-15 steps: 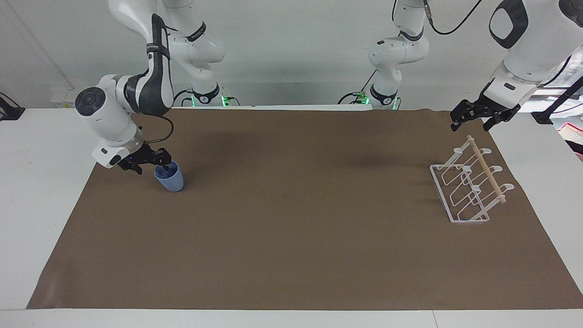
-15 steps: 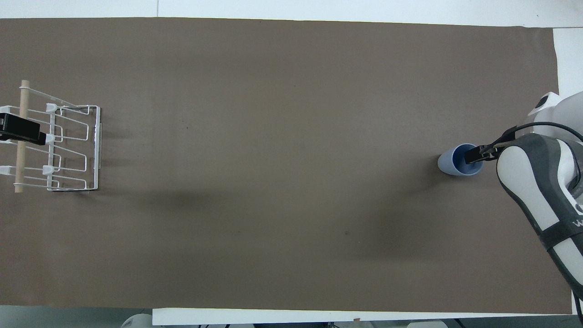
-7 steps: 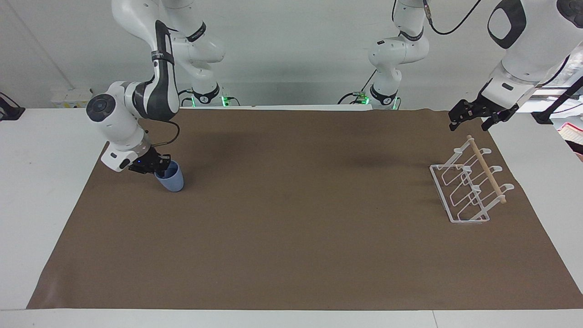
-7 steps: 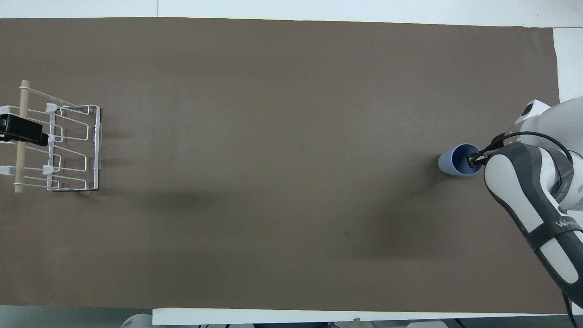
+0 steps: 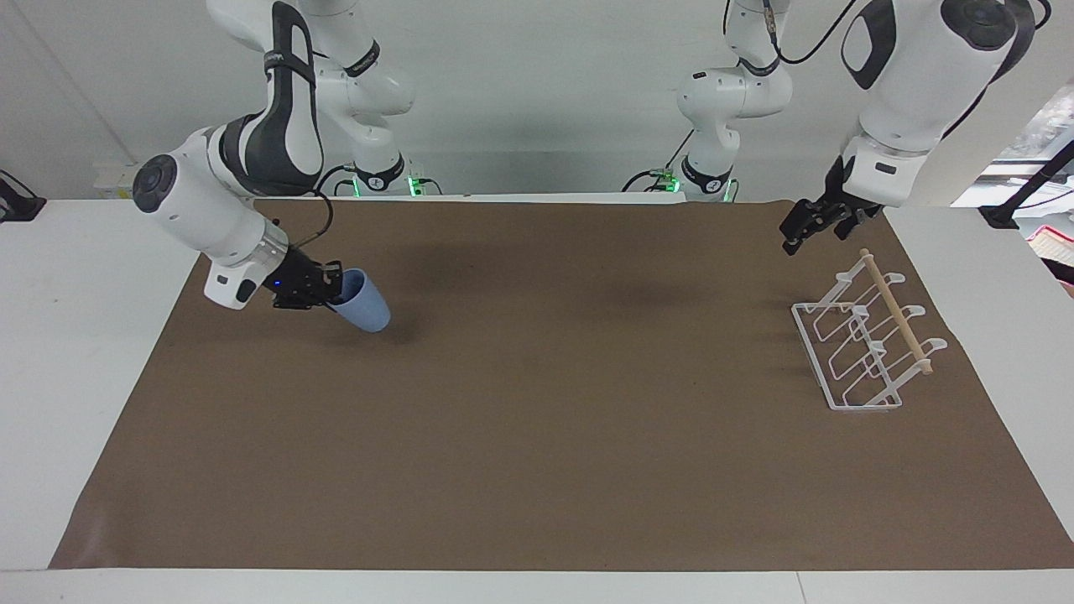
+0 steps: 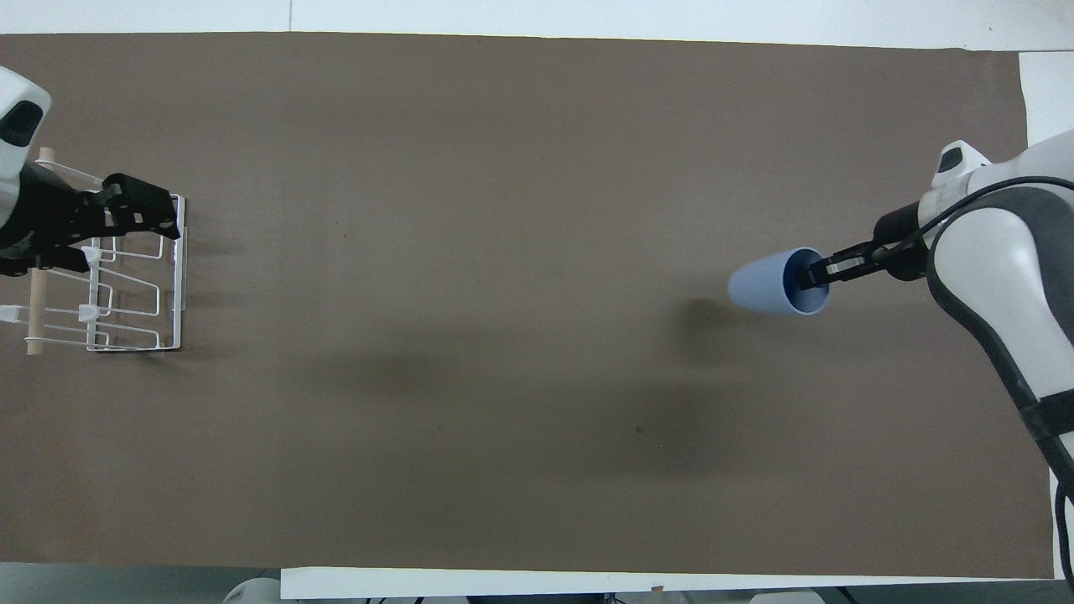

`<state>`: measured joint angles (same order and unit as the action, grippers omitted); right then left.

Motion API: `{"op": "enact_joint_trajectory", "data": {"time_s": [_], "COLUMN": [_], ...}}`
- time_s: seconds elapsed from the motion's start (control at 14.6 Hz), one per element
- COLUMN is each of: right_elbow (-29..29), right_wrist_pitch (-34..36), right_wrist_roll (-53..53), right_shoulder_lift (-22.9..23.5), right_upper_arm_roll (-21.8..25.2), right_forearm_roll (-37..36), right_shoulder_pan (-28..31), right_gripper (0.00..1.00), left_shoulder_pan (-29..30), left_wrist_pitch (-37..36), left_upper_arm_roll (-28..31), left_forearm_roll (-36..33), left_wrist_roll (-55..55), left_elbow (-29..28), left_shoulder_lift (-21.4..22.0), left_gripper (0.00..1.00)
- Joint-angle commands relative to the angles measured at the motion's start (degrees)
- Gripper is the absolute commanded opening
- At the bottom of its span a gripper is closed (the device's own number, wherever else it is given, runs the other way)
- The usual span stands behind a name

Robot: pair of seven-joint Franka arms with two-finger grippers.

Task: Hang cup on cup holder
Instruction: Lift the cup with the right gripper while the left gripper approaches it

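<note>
Gripping cup (image 5: 362, 309) rim: right hand (image 5: 329, 288) | left hand (image 5: 807, 225): fingers' state unclear

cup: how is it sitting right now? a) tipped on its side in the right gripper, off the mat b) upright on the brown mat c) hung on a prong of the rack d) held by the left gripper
a: the cup lies tilted, base pointing away from the right gripper that pinches its rim, its shadow cast apart on the brown mat; the cup holder carries nothing.

White table (image 5: 50, 352) w/ brown mat (image 5: 537, 436) spread under both grippers. Plain white wall (image 5: 537, 92) above them. Even, soft light.
</note>
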<state>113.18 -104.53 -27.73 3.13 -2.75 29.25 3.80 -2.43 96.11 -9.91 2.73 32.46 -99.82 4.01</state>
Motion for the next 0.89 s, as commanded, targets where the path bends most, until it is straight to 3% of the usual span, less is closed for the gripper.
{"op": "enact_joint_trajectory", "data": {"time_s": [0.0,0.14,0.27,0.55,0.82], "right_elbow": [-0.16,0.19,0.28,0.46,0.55], "right_wrist_pitch": [3.36,4.86,3.64,-5.93,-7.71], "right_wrist_roll": [-0.49,2.39,9.76,20.59,26.92], "right_shoulder_lift": [-0.85,-1.37,-1.46,-1.46,-1.46], "right_upper_arm_roll": [-0.41,-0.41,-0.41,-0.41,-0.41], "right_forearm_roll": [14.82,23.8,29.27,39.19,43.26], "right_shoulder_pan": [-3.87,-9.22,-15.28,-24.96,-29.28], "right_gripper": [0.0,0.02,0.03,0.02,0.02], "left_shoulder_pan": [-0.38,-2.22,-3.02,-5.39,-8.01], "left_wrist_pitch": [3.91,5.04,6.81,6.46,6.64], "left_upper_arm_roll": [0.5,0.42,0.42,0.42,0.42], "left_forearm_roll": [4.38,5.61,11.04,23.53,31.63], "left_wrist_roll": [13.46,26.89,40.52,51.69,61.48], "left_elbow": [-2.32,-2.22,-2.58,-4.15,-8.89], "left_shoulder_lift": [1.53,1.53,1.53,2.49,3.02], "left_gripper": [1.0,1.0,0.99,0.98,0.98]}}
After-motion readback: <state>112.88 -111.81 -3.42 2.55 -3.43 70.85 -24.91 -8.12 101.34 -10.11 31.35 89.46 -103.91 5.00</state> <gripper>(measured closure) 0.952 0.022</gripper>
